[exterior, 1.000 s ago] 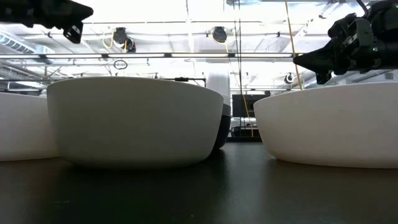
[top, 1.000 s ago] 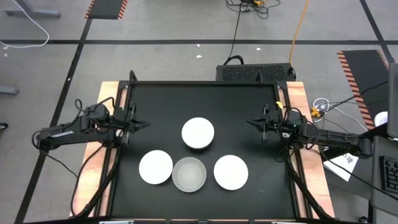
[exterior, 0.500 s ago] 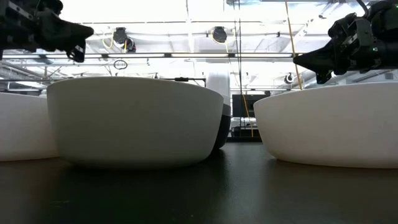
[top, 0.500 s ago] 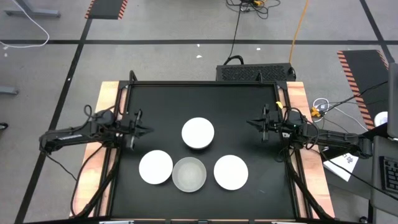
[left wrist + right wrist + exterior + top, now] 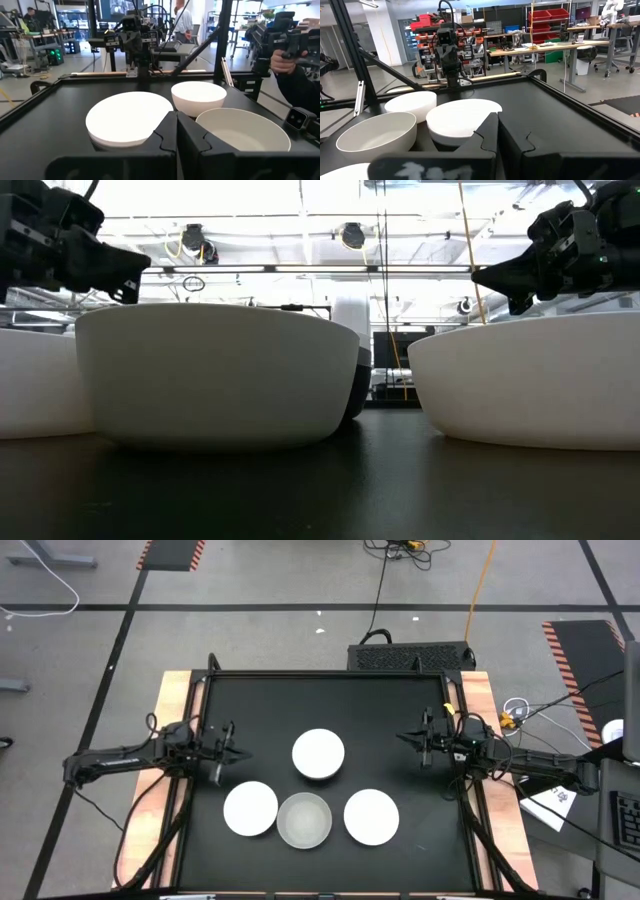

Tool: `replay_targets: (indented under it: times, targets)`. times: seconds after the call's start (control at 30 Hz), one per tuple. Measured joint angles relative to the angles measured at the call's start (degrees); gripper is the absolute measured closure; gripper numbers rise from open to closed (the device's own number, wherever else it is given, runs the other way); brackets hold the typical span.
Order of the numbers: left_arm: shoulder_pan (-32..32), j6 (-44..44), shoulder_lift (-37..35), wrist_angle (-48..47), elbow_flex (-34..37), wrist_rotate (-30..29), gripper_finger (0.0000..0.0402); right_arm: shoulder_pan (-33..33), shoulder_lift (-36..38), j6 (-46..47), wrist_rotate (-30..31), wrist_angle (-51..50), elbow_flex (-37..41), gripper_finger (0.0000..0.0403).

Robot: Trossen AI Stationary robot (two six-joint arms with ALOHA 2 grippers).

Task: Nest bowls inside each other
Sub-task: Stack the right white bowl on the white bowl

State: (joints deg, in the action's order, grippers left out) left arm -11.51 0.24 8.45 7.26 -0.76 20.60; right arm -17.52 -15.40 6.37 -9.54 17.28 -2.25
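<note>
Four bowls are showing on the black table (image 5: 330,690): a white bowl (image 5: 319,754) sitting farthest back at the centre, apparently upright in a darker bowl beneath it, though the views are too poor to be sure, and a near row made up of a white bowl on the left (image 5: 250,808), a pale grey bowl (image 5: 304,820) in the middle, touching it, and a white bowl on the right (image 5: 371,816) just beside that. None of the near row is sitting inside another, so the nesting is looking to be at an early step, with no bowl in hand. The left gripper (image 5: 240,753) is hovering above the table's left side with its fingers closed on nothing, near the left white bowl. The right gripper (image 5: 404,737) is waiting at the table's right edge, likewise closed and empty. The next move is probably calling for the left gripper to open, come down over a bowl's rim and pinch it before lifting it into a neighbour.
</note>
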Motion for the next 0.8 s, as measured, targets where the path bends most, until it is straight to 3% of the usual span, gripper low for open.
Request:
replay_targets:
  times: [0.57, 0.8]
  targets:
    - [0.0, -0.8, 0.0, 0.4, 0.2, 0.1, 0.0397, 0.0, 0.0, -1.9, -0.2, 0.0, 0.0, 0.0403]
    - [0.0, -1.0, 0.0, 0.6, 0.2, 0.4, 0.0388, 0.0, -0.1, -1.4, -6.8, 10.3, -0.3, 0.0393]
